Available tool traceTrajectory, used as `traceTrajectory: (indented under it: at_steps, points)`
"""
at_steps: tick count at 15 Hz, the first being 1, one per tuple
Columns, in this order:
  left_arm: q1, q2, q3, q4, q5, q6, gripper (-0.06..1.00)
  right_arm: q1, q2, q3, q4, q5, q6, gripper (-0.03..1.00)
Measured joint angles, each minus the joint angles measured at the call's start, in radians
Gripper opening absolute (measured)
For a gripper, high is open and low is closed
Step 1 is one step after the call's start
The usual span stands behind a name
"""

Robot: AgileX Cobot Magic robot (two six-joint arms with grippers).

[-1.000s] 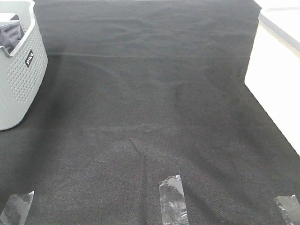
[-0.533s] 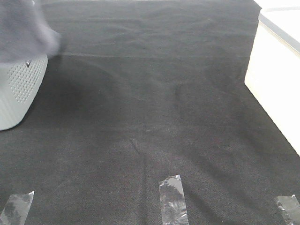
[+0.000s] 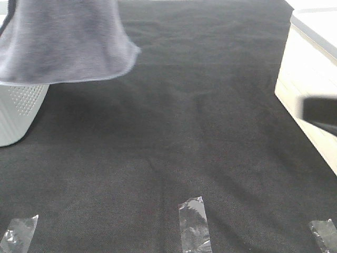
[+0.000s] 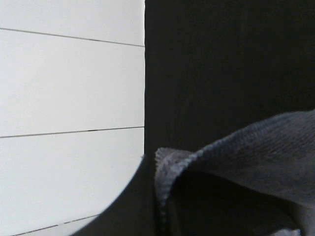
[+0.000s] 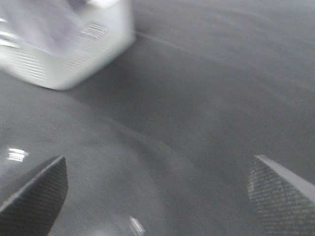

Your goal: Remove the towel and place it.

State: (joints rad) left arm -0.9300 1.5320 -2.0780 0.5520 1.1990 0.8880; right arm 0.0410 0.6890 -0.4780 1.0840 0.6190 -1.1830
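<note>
Bluish-grey plush fills the eleven o'clock corner of the high view. The towel hangs in the air, and its lighter hem curves across the top of the white perforated basket at nine o'clock. Its upper part runs out of frame. The black cloth over the bench carries only clear tape strips along six o'clock. A dark blur at three o'clock is probably the right arm.

The left wrist view shows a fold of the towel and its stitched edge close under the camera, above the black cloth. The fingers themselves are out of sight. The left end effector is closed, and I judge it clamped on the towel, since nothing else holds the fabric up.

In the smeared right wrist view, the right end effector has its fingers wide apart with nothing between them. It is above the cloth, well apart from the basket.

The lift out of the basket looks mostly done, though I cannot tell whether the towel's lower end has cleared the rim. Carrying it over and laying it on the bench remain.
</note>
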Motion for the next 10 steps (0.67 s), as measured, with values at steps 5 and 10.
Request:
traceTrajectory:
  at_steps: [5,10]
  points:
    - [-0.012,0.0,0.0,-0.009,-0.09,0.072,0.0,0.0,0.387,-0.035,0.544,0.281,-0.714,0.96]
    - [-0.012,0.007,0.0,-0.058,-0.116,0.127,0.0,0.0,0.719,-0.289,0.504,0.567,-0.768,0.95]
